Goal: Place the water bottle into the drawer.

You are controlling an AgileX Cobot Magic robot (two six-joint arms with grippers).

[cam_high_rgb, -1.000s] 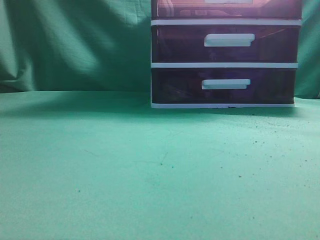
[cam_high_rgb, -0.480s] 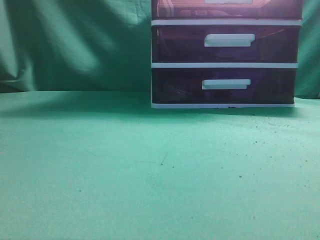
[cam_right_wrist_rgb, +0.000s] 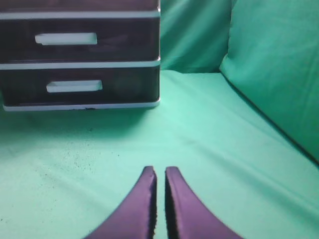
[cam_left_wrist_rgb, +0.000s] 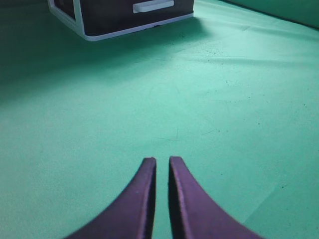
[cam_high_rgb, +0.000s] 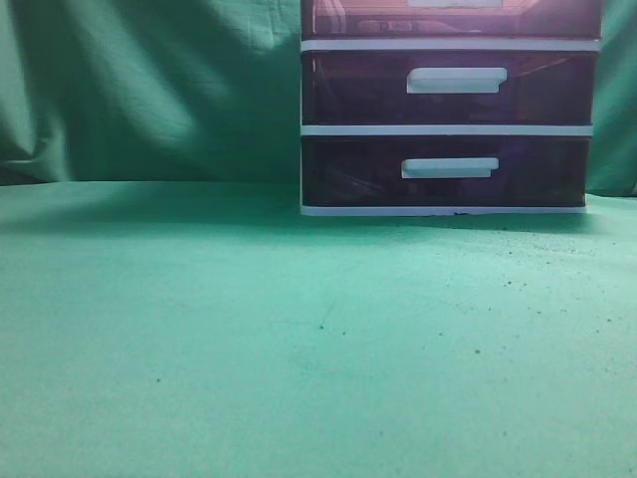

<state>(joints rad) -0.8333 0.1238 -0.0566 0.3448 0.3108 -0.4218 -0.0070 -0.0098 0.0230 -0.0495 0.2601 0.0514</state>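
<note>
1. The water bottle does not show in any of the three views, so where it lies cannot be told; a pale shape glimpsed through the front of the drawer (cam_high_rgb: 453, 17) is too unclear to name.
2. The left gripper (cam_left_wrist_rgb: 162, 167) has its jaws drawn together to a thin slit, with nothing between them. It hangs over bare green cloth (cam_left_wrist_rgb: 209, 114).
3. The right gripper (cam_right_wrist_rgb: 160, 175) is likewise closed on nothing, its tips nearly touching, above the same cloth.
4. Outward from the left jaws, the white-framed unit (cam_left_wrist_rgb: 79, 20) stands at about 11 o'clock, well apart. From the right jaws it sits at about 10 o'clock, also well apart.
5. In the exterior view the drawer is cut off by the top edge at about 1 o'clock; its front looks flush with the frame, so it seems closed.
6. The two lower drawers, with handles (cam_high_rgb: 456, 80) and (cam_high_rgb: 449, 167), are also shut.
7. My judgement: both arms are idle and empty-handed away from the unit, so either the bottle is already inside and the drawer closed again, or nothing has begun. The pictures cannot settle which.
</note>
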